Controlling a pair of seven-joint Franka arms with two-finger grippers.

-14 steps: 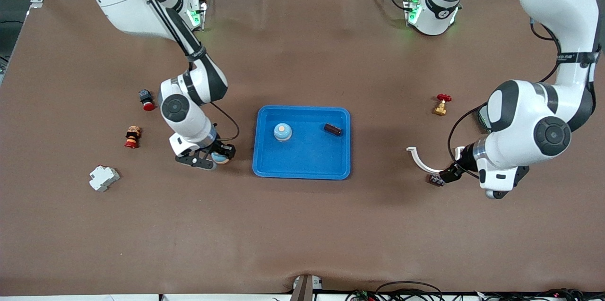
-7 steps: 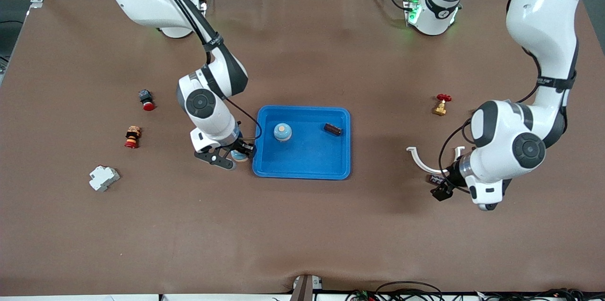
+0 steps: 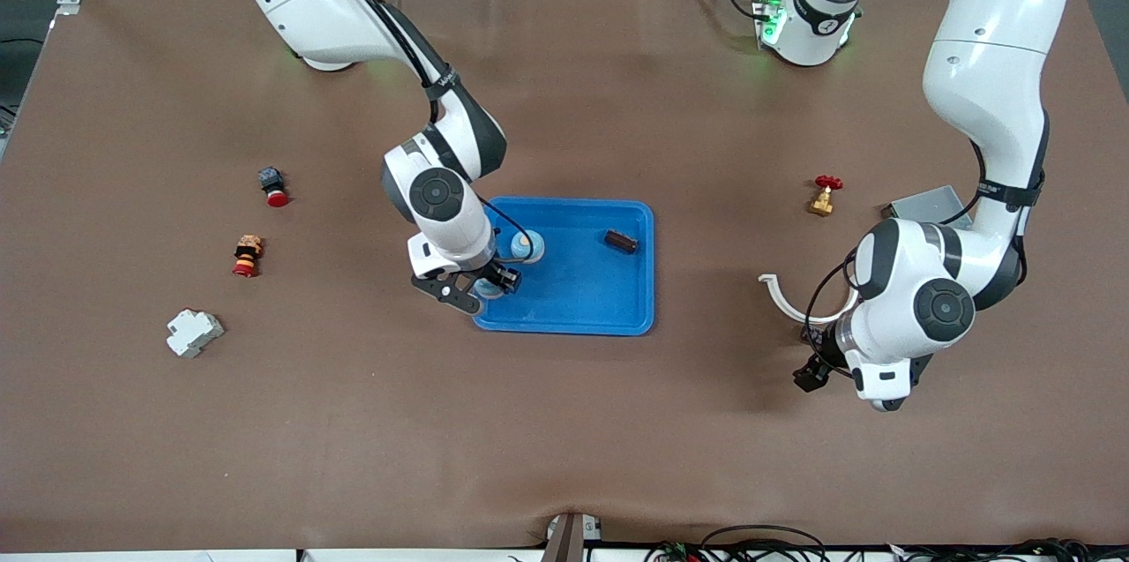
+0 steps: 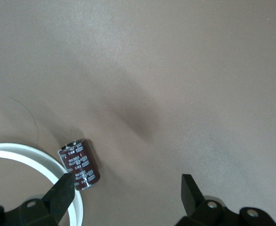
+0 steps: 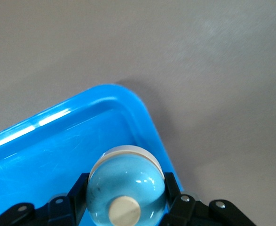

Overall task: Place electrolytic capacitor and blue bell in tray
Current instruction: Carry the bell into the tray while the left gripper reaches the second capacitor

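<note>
We carry a glossy pale blue dome-shaped bell with a cream knob [image 5: 126,194] clamped between the fingers of the right gripper [image 3: 483,287], which hangs over the corner of the shallow bright blue rectangular plastic tray [image 3: 617,315] toward the right arm's end; to set it down well, we judge that we should go a little farther inside the rim, lower until the base meets the floor, then let go, clear of the second blue bell [image 3: 527,246] and the dark brown cylinder [image 3: 621,241] already in the tray; the left gripper [image 4: 126,188], fingers apart, hangs well apart from the tray over a maroon electrolytic capacitor [image 4: 79,164] touching a white curved plastic clip [image 4: 32,155]; we should straddle the can squarely before closing.
</note>
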